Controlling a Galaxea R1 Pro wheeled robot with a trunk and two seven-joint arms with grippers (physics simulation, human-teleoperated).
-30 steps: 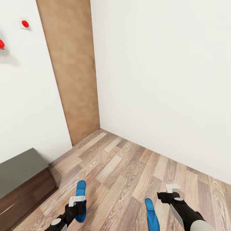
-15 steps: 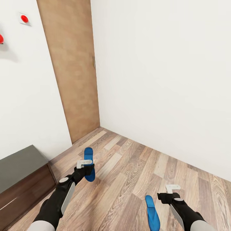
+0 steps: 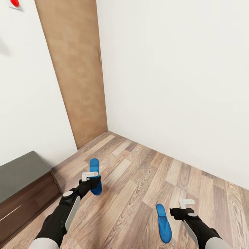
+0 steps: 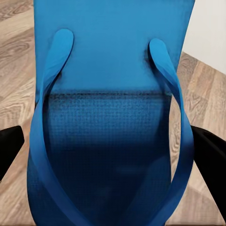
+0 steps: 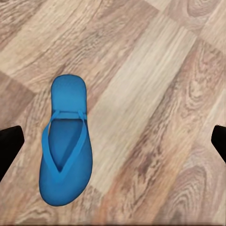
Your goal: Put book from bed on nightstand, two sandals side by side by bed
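Note:
My left gripper (image 3: 92, 181) is shut on one blue sandal (image 3: 94, 168) and holds it up off the wood floor, heel pointing toward the door. In the left wrist view this sandal (image 4: 113, 94) sits between the black fingers (image 4: 9, 148). The other blue sandal (image 3: 163, 222) lies flat on the floor just left of my right gripper (image 3: 177, 213). That gripper hovers open over the sandal (image 5: 66, 150), with its fingers (image 5: 9, 146) spread wide apart. The book, the bed and the nightstands are out of view.
A brown cabinet with a grey top (image 3: 20, 173) stands against the left wall. A closed wooden door (image 3: 76, 76) fills the corner beside white walls (image 3: 173, 86). Wood-plank floor (image 3: 138, 173) stretches ahead of both arms.
My left arm has risen and reached forward, carrying its sandal from near the picture's bottom edge toward the door. The camera has tilted slightly. The right arm and floor sandal stayed put.

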